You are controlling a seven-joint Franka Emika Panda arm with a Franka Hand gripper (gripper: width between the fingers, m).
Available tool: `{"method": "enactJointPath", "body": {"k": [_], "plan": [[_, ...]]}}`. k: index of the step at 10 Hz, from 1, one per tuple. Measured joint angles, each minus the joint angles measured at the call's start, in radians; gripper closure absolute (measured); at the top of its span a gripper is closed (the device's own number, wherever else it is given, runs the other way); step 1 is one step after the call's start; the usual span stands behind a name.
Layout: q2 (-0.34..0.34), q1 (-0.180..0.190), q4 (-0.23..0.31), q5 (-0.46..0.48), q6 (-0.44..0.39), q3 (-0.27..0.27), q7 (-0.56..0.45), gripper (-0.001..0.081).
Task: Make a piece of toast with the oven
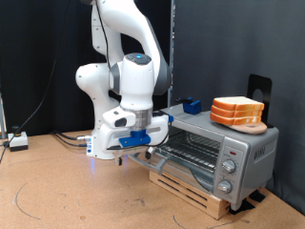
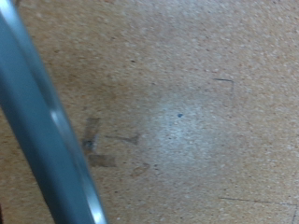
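Exterior view: the brown tabletop (image 1: 57, 196) is spreading across the scene, with the white arm (image 1: 119, 57) rising at the centre and bending down toward it. The oven (image 1: 243, 153) is sitting at the exterior view's right on a wooden pallet (image 1: 195, 196), its glass door hanging open so the wire rack (image 1: 195, 145) is showing, knobs (image 1: 229, 167) running down its right panel. The pincer (image 1: 122, 156) is hovering low over the tabletop just beside the open door's edge; its fingers are spread wide apart. The piece of toast (image 1: 237, 111) is lying on the oven's roof in a stack of alike slices, well apart from the pincer. A small blue block (image 1: 193, 105) is resting on the roof behind. Wrist view: speckled tabletop with a blurred grey bar (image 2: 42, 131) crossing diagonally; no fingers are showing.
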Motion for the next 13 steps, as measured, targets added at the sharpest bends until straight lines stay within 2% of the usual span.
{"method": "enactJointPath", "body": {"k": [3, 8, 11, 13], "plan": [[0.075, -0.024, 0.0, -0.077, 0.051, -0.019, 0.047, -0.0003], [0.221, -0.041, 0.02, -0.086, 0.149, -0.04, 0.071, -0.0003], [0.25, -0.042, 0.022, -0.107, 0.181, -0.05, 0.071, -0.0003], [0.242, -0.043, 0.007, -0.215, 0.214, -0.093, 0.075, -0.0003]]}}
